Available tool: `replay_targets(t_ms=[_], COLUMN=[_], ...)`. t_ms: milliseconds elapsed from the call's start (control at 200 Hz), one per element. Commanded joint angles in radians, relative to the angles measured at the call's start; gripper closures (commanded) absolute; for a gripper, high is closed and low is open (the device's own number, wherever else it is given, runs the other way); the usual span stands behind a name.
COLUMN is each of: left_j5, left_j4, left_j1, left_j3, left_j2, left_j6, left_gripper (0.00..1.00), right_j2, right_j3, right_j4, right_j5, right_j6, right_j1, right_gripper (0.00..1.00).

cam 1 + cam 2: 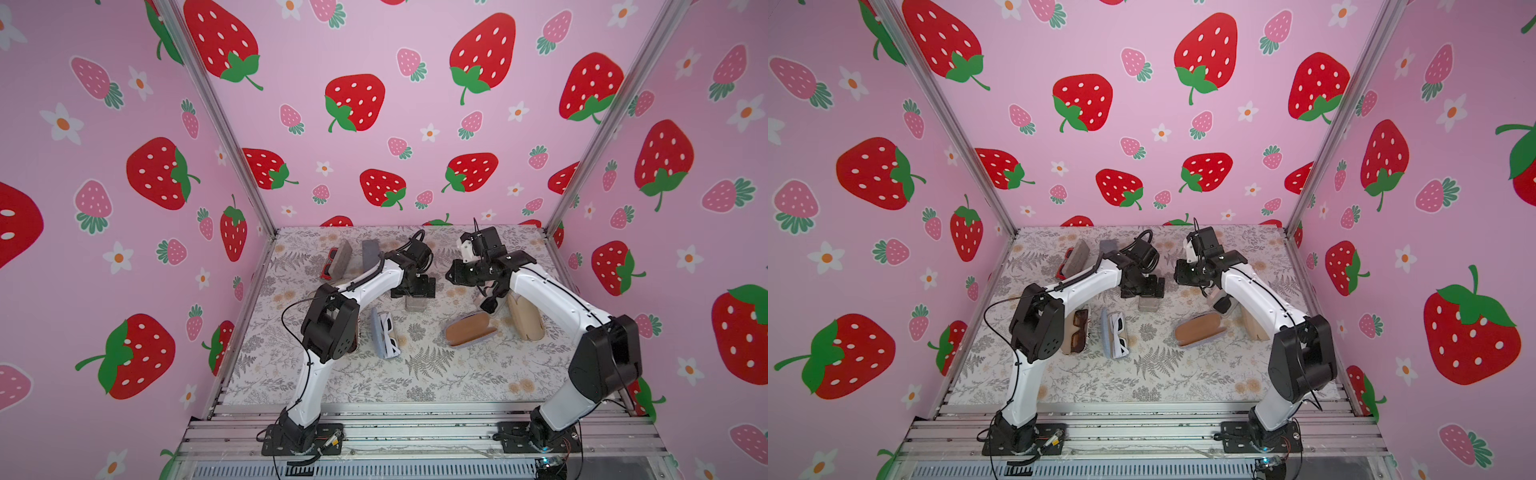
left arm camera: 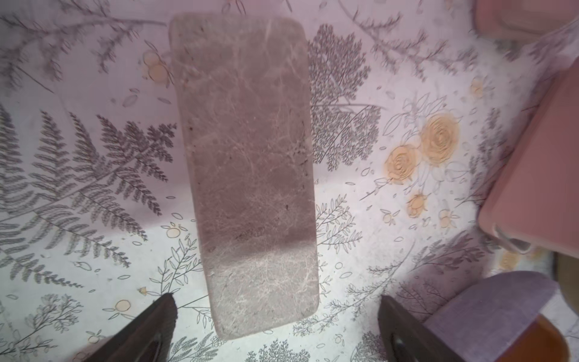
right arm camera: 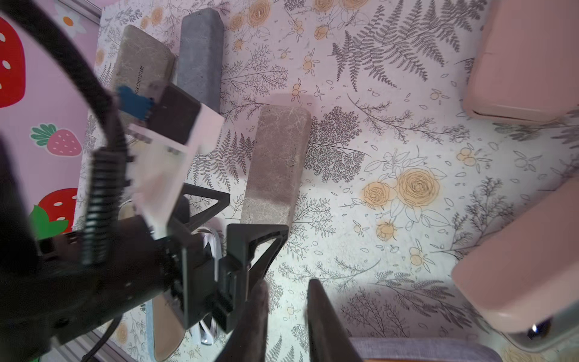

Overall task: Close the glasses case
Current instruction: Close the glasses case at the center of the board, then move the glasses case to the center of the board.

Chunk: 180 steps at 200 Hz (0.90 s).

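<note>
Left wrist view: you look straight down on the glasses case, a long grey-brown box with rounded corners, lying flat on the fern-printed counter.
Case state: the lid looks fully down; no gap shows along the edges you can see.
Case position: in both top views it sits mid-counter, towards the back, directly under the left gripper.
Left fingers: the two dark fingers stand wide apart, one on each side of the case's near end, touching nothing.
Right fingers: the right gripper shows a narrow gap between its tips and holds nothing.
Handling: judge the case a light, stiff shell with a felt-like skin; it will likely grip well but may slide on the cloth if you push it sideways.
Where to hold: take it across its short width near the middle, or press down on the lid from above.
Left arm pose: elbow raised, forearm reaching forward, wrist bent so the gripper points straight down.
Right arm pose: it reaches forward and inward, gripper angled down over bare counter, beside an open case lined in brown.
</note>
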Motion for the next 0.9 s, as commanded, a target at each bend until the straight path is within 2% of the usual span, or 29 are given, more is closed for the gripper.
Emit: replay_targets(t_ms=[0, 195, 275, 345, 420, 560, 710, 895], left_j5=[-0.062, -0.092, -0.093, -0.09, -0.09, -0.088, -0.089, -0.093], left_j4=[-0.061, -0.078, -0.075, -0.075, -0.074, -0.075, -0.083, -0.089], left_j1=[-0.012, -0.027, -0.027, -0.027, -0.027, -0.022, -0.016, 0.019], left_j3=[0.032, 0.055, 0.058, 0.067, 0.078, 0.111, 0.156, 0.197], left_j2=[0.034, 0.079, 0.096, 0.112, 0.125, 0.152, 0.178, 0.197], left_j6=[0.014, 0.015, 0.013, 0.013, 0.012, 0.01, 0.012, 0.015], left_gripper=[0.0, 0.0, 0.04, 0.14, 0.2, 0.22, 0.31, 0.33], right_j2=[-0.051, -0.08, -0.075, -0.071, -0.066, -0.057, -0.046, -0.043], right_j3=[-0.034, -0.063, -0.067, -0.069, -0.068, -0.067, -0.066, -0.066], right_j4=[-0.053, -0.056, -0.057, -0.054, -0.053, -0.052, -0.056, -0.057], right_j5=[0.04, 0.047, 0.044, 0.038, 0.033, 0.03, 0.03, 0.029], right_j6=[-0.012, -0.008, -0.007, -0.006, -0.007, -0.01, -0.013, -0.016], right_j1=[0.006, 0.005, 0.005, 0.006, 0.006, 0.005, 0.005, 0.006], right_gripper=[0.75, 0.74, 0.74, 0.74, 0.73, 0.73, 0.73, 0.73])
